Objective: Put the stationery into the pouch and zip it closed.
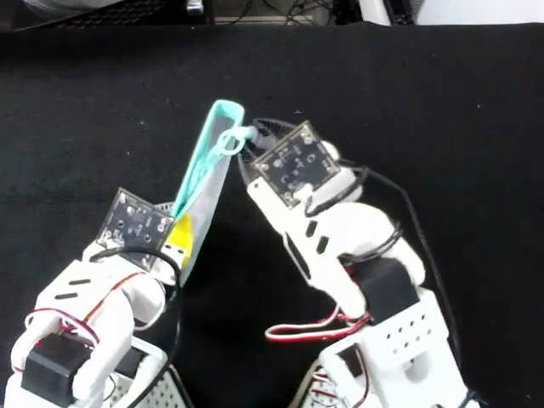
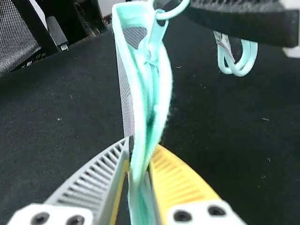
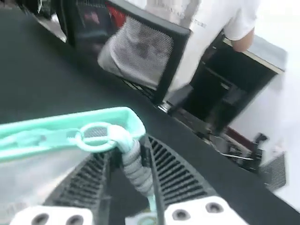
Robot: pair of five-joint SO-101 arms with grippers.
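The pouch [image 1: 202, 183] is held on edge over the black table [image 1: 442, 127], between the arms. The left gripper [image 2: 140, 161] is clamped on its near end. The right gripper [image 3: 130, 157] pinches the cord of the zip pull [image 3: 96, 136] at the far end. The zip looks still open at the far end, so pulling it further closed remains.

This is looking like an office or lab workroom: a black cloth [image 1: 442, 110] is covering the table, a mesh-backed office chair [image 3: 140, 49] is standing just behind it, cables [image 1: 280, 10] are trailing beyond the far edge, and a dark desk [image 3: 229, 89] is sitting nearby.
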